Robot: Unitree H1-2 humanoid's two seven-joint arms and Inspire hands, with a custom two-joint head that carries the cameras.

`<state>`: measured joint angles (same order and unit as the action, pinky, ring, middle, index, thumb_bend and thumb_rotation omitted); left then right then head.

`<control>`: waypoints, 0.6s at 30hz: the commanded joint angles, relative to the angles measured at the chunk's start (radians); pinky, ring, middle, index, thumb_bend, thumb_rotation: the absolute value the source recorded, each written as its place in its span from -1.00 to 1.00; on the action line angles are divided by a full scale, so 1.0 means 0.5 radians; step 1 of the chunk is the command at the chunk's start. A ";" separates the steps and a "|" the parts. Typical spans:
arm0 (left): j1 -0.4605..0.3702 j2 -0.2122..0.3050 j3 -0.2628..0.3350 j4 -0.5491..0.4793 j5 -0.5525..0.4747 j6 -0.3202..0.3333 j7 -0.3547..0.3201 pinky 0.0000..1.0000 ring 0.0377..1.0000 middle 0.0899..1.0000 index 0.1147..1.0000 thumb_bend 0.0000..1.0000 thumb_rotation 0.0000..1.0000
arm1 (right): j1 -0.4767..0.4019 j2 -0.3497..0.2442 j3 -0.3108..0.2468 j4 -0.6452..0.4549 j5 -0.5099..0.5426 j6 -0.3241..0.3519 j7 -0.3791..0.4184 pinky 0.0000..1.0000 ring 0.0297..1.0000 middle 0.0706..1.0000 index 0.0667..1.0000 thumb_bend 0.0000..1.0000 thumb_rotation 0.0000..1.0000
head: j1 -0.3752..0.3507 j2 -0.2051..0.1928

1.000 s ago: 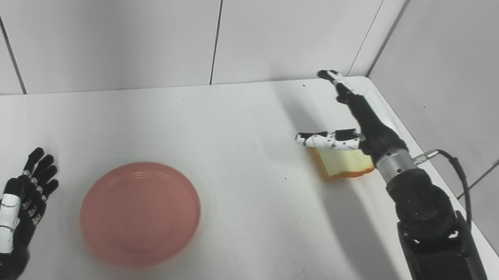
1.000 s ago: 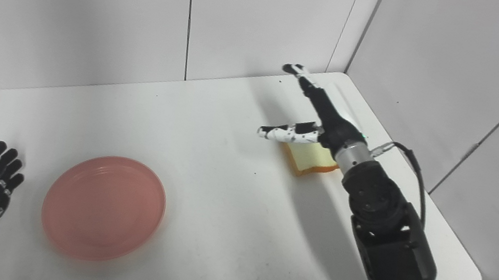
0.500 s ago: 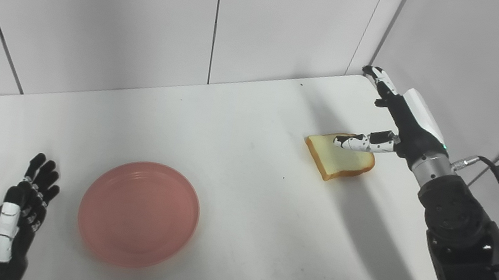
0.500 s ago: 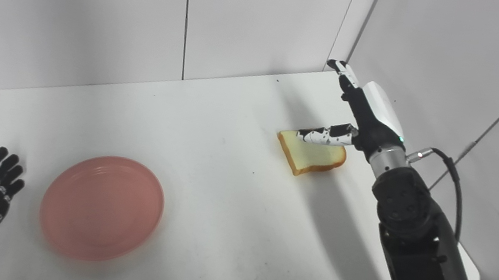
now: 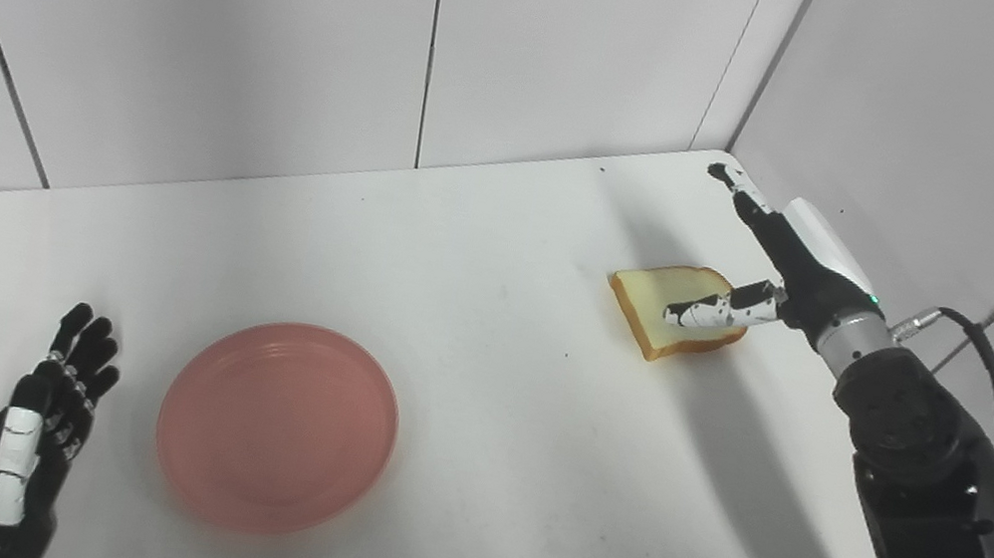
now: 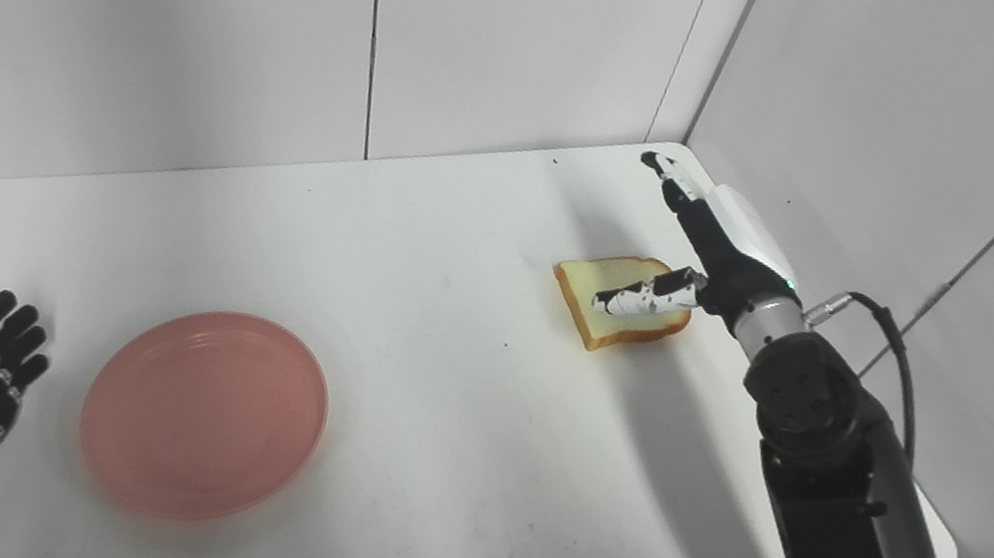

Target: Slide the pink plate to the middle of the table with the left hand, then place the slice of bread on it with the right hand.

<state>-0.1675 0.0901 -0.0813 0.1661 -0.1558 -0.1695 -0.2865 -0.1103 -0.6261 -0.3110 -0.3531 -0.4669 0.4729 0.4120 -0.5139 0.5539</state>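
Fingers, right hand (image 5: 788, 257): spread apart, grasping nothing; thumb over the bread's top face, contact unclear.
Fingers, left hand (image 5: 25, 443): extended side by side, holding nothing, held over the table (image 5: 487, 399) near the front left edge.
Slice of bread (image 5: 669, 308): flat on the table, far right, near the corner.
Pink plate (image 5: 278, 424): front left of centre, just beside the left hand, well apart from the bread.
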 commanded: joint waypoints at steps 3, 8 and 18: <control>0.029 -0.046 -0.003 0.069 -0.001 -0.099 0.007 1.00 1.00 1.00 0.99 0.45 1.00 | -0.063 0.007 -0.065 -0.002 -0.137 -0.006 0.038 0.98 1.00 1.00 0.96 0.77 -1.00 | 0.008 -0.024; 0.026 -0.056 -0.001 0.122 0.011 -0.161 0.008 1.00 1.00 1.00 0.98 0.39 1.00 | -0.086 -0.138 0.028 0.100 -0.184 -0.007 0.115 1.00 1.00 1.00 1.00 0.82 -1.00 | 0.004 -0.042; 0.032 -0.069 0.001 0.148 -0.006 -0.172 -0.002 1.00 1.00 1.00 0.98 0.40 1.00 | -0.249 -0.608 0.443 0.207 -0.342 -0.024 0.360 1.00 1.00 1.00 0.97 0.86 -1.00 | -0.005 -0.047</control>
<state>-0.1759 0.0716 -0.0748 0.1949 -0.1529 -0.2198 -0.2796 -0.1953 -0.8795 -0.0945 -0.2405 -0.6073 0.4728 0.5830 -0.5170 0.5292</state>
